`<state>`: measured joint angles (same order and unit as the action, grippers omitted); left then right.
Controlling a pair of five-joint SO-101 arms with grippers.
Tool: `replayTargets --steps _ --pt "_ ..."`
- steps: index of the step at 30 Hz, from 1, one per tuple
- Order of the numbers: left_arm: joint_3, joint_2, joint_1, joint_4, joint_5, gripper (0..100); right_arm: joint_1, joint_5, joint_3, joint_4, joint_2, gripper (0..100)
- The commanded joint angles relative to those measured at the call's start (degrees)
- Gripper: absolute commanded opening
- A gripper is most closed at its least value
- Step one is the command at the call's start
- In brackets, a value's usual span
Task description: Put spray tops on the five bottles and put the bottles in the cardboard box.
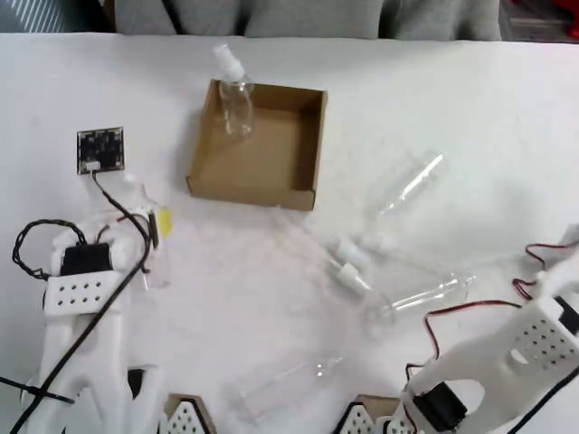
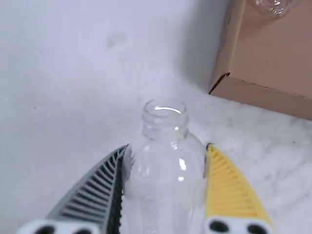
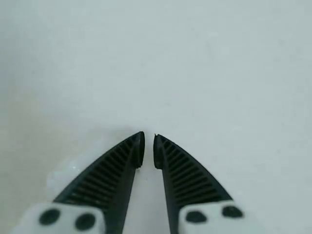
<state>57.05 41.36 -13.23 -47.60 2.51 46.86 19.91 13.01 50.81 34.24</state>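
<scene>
Box: cardboard box [image 1: 302, 152], open at the top, square and shallow, plain brown with thin walls; it sits on the far middle of the counter [image 1: 470, 90].
Box contents: one capped bottle [image 1: 236, 104] of clear plastic with rounded shoulders stands in the far left corner, its white spray top fitted and rising above the wall.
Held bottle: open bottle [image 2: 165, 175], clear and round with a threaded neck and no top, is on the left side of the counter, near the box's near left corner but apart from it.
Left jaws: pinching the open bottle across its body, with a ribbed grey finger [image 2: 97, 195] on one side and a ribbed yellow finger [image 2: 226, 190] on the other.
Right jaws: pressed almost together with only a thin slit between the black ribbed tips and nothing in them, above bare counter at the right.
Loose bottles: three clear bottles lie on their sides, one to the right of the box [image 1: 412, 185], one nearer the right arm [image 1: 423, 295] and one at the near edge [image 1: 285, 384].
Spray tops: white spray tops [image 1: 348, 258] lie close together between the box and the loose bottles; how many I cannot tell.
Counter: white and smooth, with faint grey veining.
Board: small black square board [image 1: 99, 149] with a dark cable lies left of the box.
</scene>
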Motion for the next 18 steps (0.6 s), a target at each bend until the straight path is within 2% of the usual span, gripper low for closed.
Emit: replayTargets --steps 1,6,13,15,18 --pt "-0.26 2.07 -0.66 1.76 0.09 2 -3.74 -2.64 6.24 2.42 -0.84 1.6" --pt "-0.26 2.07 -0.66 1.76 0.09 2 -7.08 -5.98 15.30 10.86 -0.75 1.8" --pt "-0.26 2.07 -0.66 1.85 0.09 2 -8.04 -10.81 25.05 32.48 -0.66 1.9" --pt "-0.26 2.07 -0.57 1.85 0.09 2 -8.04 -12.66 24.88 35.56 -0.66 2.4" --pt "-0.26 2.07 -0.48 1.85 0.09 2 -8.04 -14.42 24.79 37.76 -0.48 8.2"
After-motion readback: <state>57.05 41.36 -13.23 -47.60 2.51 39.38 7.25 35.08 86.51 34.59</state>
